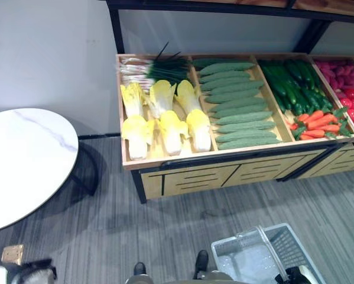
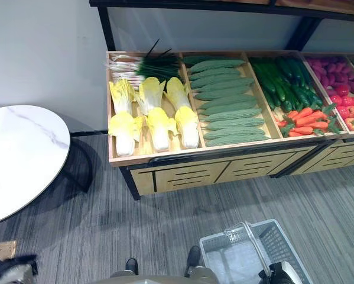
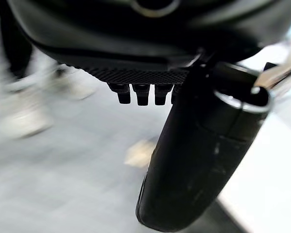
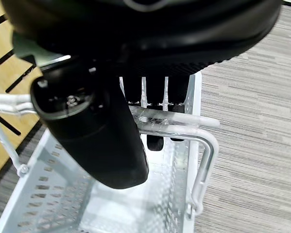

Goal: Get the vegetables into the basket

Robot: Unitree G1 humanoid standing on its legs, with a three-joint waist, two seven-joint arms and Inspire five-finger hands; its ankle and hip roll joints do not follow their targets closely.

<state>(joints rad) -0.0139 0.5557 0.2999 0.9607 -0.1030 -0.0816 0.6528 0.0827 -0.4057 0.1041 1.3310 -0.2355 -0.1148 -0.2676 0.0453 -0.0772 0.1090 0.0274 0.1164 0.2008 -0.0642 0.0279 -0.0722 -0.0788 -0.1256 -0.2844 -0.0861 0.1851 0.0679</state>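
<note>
Grey carpet runs under a wooden produce stand (image 1: 224,171) of vegetables (image 1: 236,103). Right hand (image 4: 135,63) curls round the basket (image 2: 221,257) handle (image 4: 184,124); left hand (image 3: 184,58) hangs empty, fingers curled.

Lighting even and bright. Table (image 1: 23,160) glares white, casting soft shadow on floor (image 1: 165,231). Left wrist view heavily blurred; right wrist view sharp on basket (image 4: 203,160).

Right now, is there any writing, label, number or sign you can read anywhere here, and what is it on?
None: no readable text.
Vegetable stand: wooden front and dividers, no price tags or signs.
Basket held by the right robot hand: plain grey, no label.
Round white table: marble veining only, no print.
Small tan object on the floor: too small to read.
</note>
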